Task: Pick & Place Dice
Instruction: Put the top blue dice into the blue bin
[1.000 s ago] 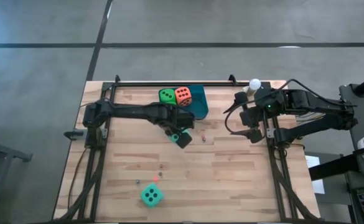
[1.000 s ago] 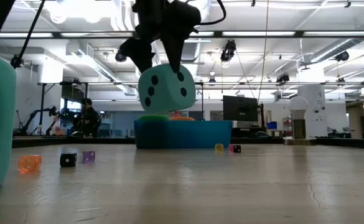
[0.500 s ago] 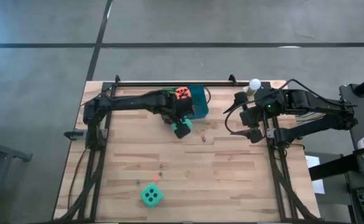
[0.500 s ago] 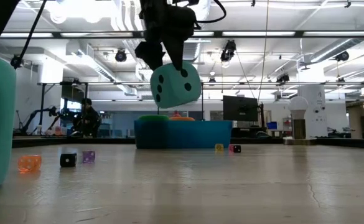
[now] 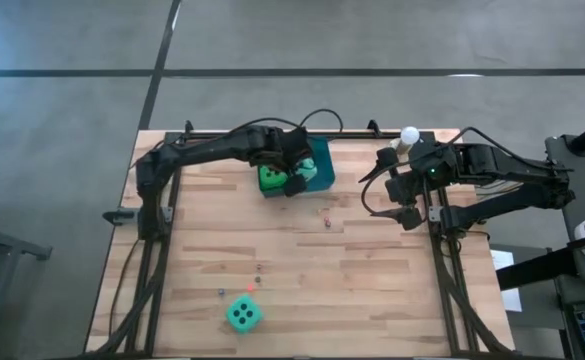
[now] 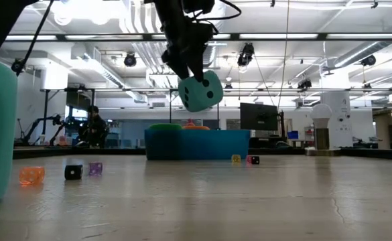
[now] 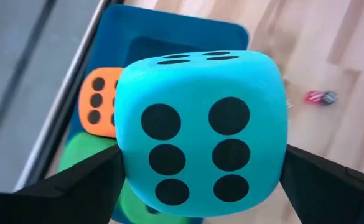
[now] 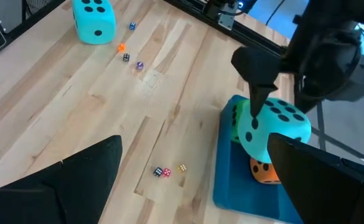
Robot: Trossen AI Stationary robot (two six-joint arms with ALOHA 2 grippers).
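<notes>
My left gripper (image 5: 294, 180) is shut on a teal die (image 7: 200, 143) and hangs over the blue tray (image 5: 321, 162) at the table's far edge. Inside the tray rest a green die (image 5: 269, 178) and an orange-red die (image 7: 98, 102); in the high view the arm hides the orange-red one. A second teal die (image 5: 243, 314) sits on the wood near the table's near edge. My right gripper (image 5: 384, 193) waits open at the far right, above the table, with nothing between its fingers. My left gripper pinches the teal die between its two fingers, on two opposite sides (image 7: 124, 171). The fingers (image 6: 182, 57) come from above, slanting down. The die (image 6: 201, 90) hangs tilted, lifted clear above the tray and the dice in it.
Tiny dice lie scattered on the wood: a few in front of the tray, several (image 5: 256, 272) near the second teal die. A white ball on a metal stand (image 5: 409, 134) is at the far right by the right arm. A black rail runs along the far edge.
My left gripper has carried the teal die toward the table's far edge and a little up, from over the bare wood to over the tray. It has rolled about its own axis, and the die has turned with it.
</notes>
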